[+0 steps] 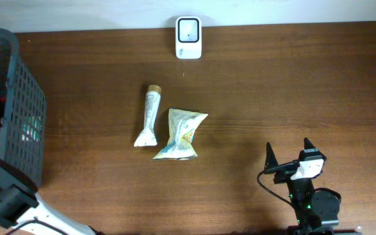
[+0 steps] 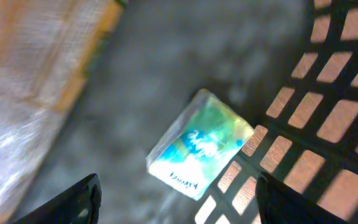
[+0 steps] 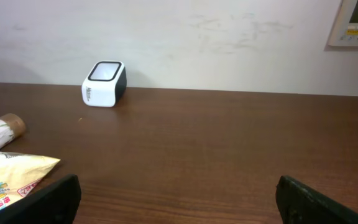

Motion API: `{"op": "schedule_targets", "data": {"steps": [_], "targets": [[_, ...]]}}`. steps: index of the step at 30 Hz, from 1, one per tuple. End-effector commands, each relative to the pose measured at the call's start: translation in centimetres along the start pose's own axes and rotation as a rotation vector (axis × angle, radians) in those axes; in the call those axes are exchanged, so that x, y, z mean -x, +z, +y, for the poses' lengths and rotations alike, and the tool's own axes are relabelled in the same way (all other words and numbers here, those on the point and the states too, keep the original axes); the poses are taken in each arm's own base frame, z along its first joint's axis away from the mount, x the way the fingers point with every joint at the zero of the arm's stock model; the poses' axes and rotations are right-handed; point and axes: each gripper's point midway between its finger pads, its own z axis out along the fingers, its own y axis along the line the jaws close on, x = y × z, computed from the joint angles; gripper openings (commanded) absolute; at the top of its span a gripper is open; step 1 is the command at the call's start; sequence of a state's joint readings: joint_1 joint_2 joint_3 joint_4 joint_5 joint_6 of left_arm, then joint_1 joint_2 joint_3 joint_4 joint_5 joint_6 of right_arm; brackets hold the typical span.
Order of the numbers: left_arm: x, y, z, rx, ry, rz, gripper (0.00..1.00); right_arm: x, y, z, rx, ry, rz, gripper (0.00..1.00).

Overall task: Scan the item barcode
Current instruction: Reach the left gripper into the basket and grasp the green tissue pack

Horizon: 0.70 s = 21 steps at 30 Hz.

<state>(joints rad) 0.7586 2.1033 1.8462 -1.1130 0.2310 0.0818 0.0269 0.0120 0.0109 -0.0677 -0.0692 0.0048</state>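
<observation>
Left wrist view: the left tool (image 2: 178, 196) is hanging wide open inside the basket (image 2: 328, 93), with the blue-green packet (image 2: 201, 146) lying just below, between its fingers. This looks like the picking step, so the next move calls for descending and closing. The right tool (image 3: 176, 199) is sitting open, with the scanner (image 3: 104, 84) far ahead of it.

A white scanner (image 3: 104, 83) stands at the tabletop's (image 3: 229, 149) far edge, while a tube (image 3: 2, 129) and a crinkled packet (image 3: 11, 177) lie nearer, leftward.

White scanner (image 1: 188, 38), dark-brown wood-grain table (image 1: 305, 85) — black lattice basket (image 1: 18, 98).
</observation>
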Motion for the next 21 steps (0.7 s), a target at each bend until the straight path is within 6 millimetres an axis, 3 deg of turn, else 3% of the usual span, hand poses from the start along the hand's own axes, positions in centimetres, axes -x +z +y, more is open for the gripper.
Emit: {"op": "schedule_targets", "data": {"steps": [1,11,13,15,18,21], "targets": [[-0.5,3.0,-0.7,-0.085,0.077,0.049,0.77,-0.2,0.0,0.2,0.011,0.012,0.004,0.99],[-1.9,7.4,0.1,-0.096,0.057,0.14,0.67,-0.2,0.0,0.2,0.011,0.012,0.004,0.99],[-2.3,8.0,0.3,-0.098,0.052,0.157,0.49,-0.2,0.0,0.2,0.011,0.012,0.004,0.99],[-2.3,8.0,0.3,-0.098,0.052,0.156,0.17,-0.2,0.0,0.2,0.011,0.012,0.004,0.99],[-2.3,8.0,0.3,-0.098,0.051,0.157,0.0,-0.2,0.0,0.2,0.011,0.012,0.004,0.99],[-2.3,7.7,0.2,-0.098,0.048,0.156,0.0,-0.2,0.0,0.2,0.011,0.012,0.004,0.98]]}}
